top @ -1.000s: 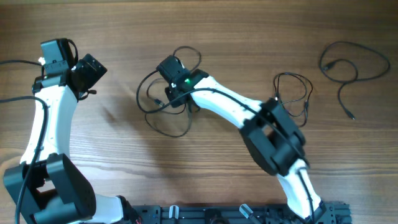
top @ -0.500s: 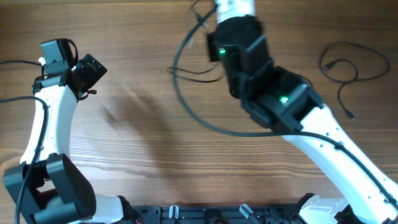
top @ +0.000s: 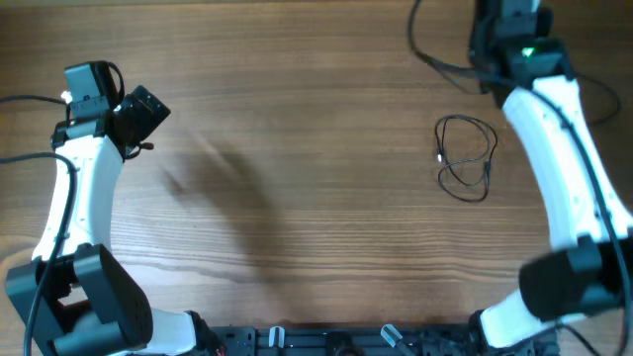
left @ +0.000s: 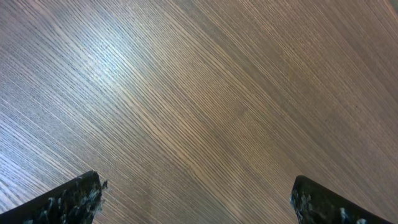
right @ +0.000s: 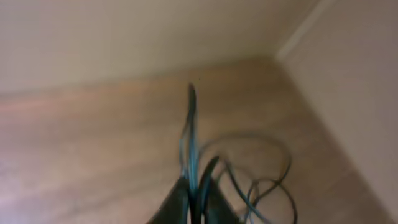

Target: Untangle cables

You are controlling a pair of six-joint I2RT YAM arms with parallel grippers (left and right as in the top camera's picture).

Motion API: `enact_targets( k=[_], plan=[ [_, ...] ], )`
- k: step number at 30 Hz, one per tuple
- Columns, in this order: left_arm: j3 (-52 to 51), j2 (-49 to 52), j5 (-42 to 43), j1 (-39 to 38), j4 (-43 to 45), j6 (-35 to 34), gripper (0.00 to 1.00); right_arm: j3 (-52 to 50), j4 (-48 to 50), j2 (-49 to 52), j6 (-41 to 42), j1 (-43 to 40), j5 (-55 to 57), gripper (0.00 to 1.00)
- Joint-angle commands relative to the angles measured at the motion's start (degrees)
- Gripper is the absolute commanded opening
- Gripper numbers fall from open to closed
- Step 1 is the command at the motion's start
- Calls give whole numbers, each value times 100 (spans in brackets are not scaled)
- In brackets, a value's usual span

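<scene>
Cable runs straight up between the two fingers of the right claw in the right wrist view. The fingers stand almost together, pinching this held cable where it passes through. One strand rises past the fingertips to a thin end. More of its loops sag to the right of the claw and beyond it, over the wooden table. That view is blurred, so it cannot be told whether those loops touch the wood or hang free.

From overhead, the right arm reaches to the far right edge of the table, with a green light glowing near its wrist. The arm's own dark cable curves out to the left of that wrist. A second, coiled cable lies flat on the table just left of the arm's white forearm. It is apart from the claw and touched by nothing.

The left claw hangs over bare wood at the far left. Its fingers are spread wide with nothing between them, well apart from both cables.
</scene>
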Motion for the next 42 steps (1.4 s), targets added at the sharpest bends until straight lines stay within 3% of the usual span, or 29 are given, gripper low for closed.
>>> enact_targets(
  k=[1, 6, 7, 9, 10, 16, 21, 24, 35, 42],
  plan=[
    [15, 57, -37, 44, 0, -72, 100, -61, -247, 584, 461, -385, -1665, 23],
    [15, 57, -37, 44, 0, -72, 100, -59, -326, 1082, 457, -575, -2378, 39],
    [15, 57, -37, 44, 0, -72, 100, -59, -334, 1150, 455, -575, -2376, 49],
    [15, 57, -37, 44, 0, -72, 100, -59, -339, 1255, 457, -573, -2378, 89],
    [15, 59, -37, 44, 0, -72, 100, -59, -341, 1283, 455, -573, -2406, 100],
    [15, 57, -37, 44, 0, -72, 100, -63, -363, 1316, 457, -573, -3093, 100],
    [15, 57, -37, 44, 0, -72, 100, -63, -389, 1316, 452, -573, -4916, 100],
    [15, 57, -37, 44, 0, -72, 100, -63, -518, 1322, 470, -546, -5410, 100],
    [15, 57, -37, 44, 0, -72, 100, -367, -990, 1335, 603, -22, -5414, 100],
    [15, 57, -37, 44, 0, -72, 100, -1300, -267, 1335, 966, 446, -5366, 100]
  ],
)
